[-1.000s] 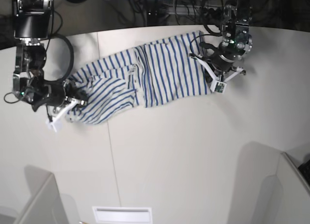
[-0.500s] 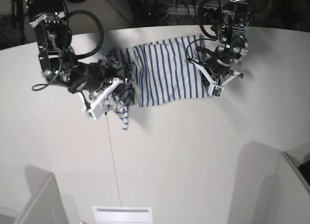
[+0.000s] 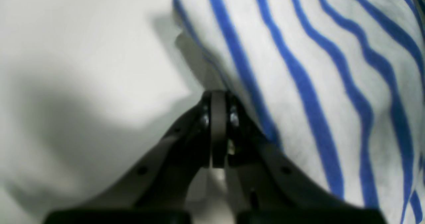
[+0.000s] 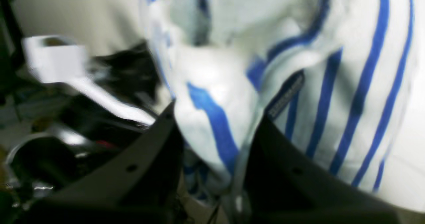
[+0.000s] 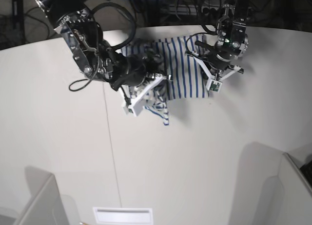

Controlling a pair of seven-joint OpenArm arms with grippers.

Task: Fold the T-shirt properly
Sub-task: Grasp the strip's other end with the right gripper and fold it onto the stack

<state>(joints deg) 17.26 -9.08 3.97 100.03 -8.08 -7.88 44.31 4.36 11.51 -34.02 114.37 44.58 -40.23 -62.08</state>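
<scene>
- We see the T-shirt (image 5: 181, 69) at the far edge of the white table (image 5: 195, 152), part flat and part bunched in mid-air.
- Our right gripper (image 4: 212, 151) pinches a thick wad of striped cloth between its jaws; the small dark label (image 4: 286, 94) shows just beside them.
- That bundle hangs over the flat half, with a loose flap (image 5: 162, 113) drooping toward the table.
- Our left gripper (image 3: 217, 131) has its jaws pressed together at the shirt's near edge; we judge it holds nothing, as no cloth is visible between them.
- We judge the first fold only underway: nothing is laid flat or squared, and smoothing and further folds remain.
</scene>
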